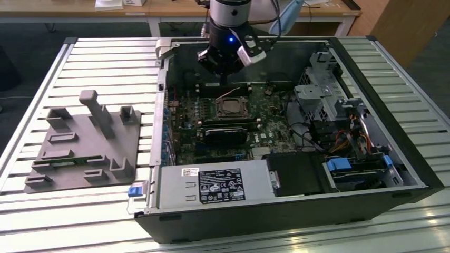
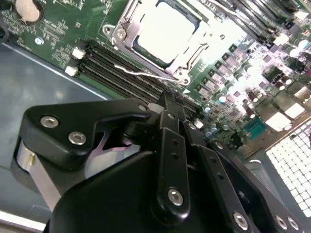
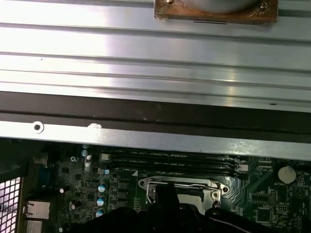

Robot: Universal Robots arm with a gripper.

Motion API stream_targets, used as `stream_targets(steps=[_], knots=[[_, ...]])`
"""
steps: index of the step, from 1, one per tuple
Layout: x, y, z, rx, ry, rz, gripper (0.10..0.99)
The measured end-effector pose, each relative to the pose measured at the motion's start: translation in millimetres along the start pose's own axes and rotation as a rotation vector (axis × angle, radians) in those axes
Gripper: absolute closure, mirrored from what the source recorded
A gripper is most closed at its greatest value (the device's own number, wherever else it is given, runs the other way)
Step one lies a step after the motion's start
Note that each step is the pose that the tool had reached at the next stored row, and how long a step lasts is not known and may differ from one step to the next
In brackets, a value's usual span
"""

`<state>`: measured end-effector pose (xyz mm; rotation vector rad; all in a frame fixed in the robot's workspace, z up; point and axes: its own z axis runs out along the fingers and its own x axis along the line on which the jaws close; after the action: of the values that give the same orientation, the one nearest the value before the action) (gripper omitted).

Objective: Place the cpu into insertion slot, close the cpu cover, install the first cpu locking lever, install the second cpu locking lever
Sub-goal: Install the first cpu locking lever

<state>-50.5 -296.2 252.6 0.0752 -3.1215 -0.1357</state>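
The hand point(image 2: 165, 101), fingers pressed together and empty, hovers near the cpu point(image 2: 163, 29), framed by its cover point(image 2: 125, 34).

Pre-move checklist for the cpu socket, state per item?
1. cpu seated in insertion slot: ok, its face lies flat inside.
2. cpu cover down: ok, the frame looks flat around the chip.
3. locking lever latched: not ok, it seems; its free end sits out over the memory slots.
4. Other lever latched: cannot tell.
5. gripper placed for the lever: ok, it hangs beside the socket, close to that lever.
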Motion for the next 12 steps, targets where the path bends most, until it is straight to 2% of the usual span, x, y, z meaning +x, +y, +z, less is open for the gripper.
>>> stream_targets(steps=[1,2,4,12], knots=[[0.0,-0.2,0.2,-0.010,-0.0021,-0.001,0.980],[0.0,-0.4,0.8,-0.013,-0.0039,-0.001,0.980],[0.0,-0.6,2.5,-0.013,-0.0068,-0.007,0.980],[-5.8,-1.6,10.8,-0.012,-0.0067,-0.023,0.980]])
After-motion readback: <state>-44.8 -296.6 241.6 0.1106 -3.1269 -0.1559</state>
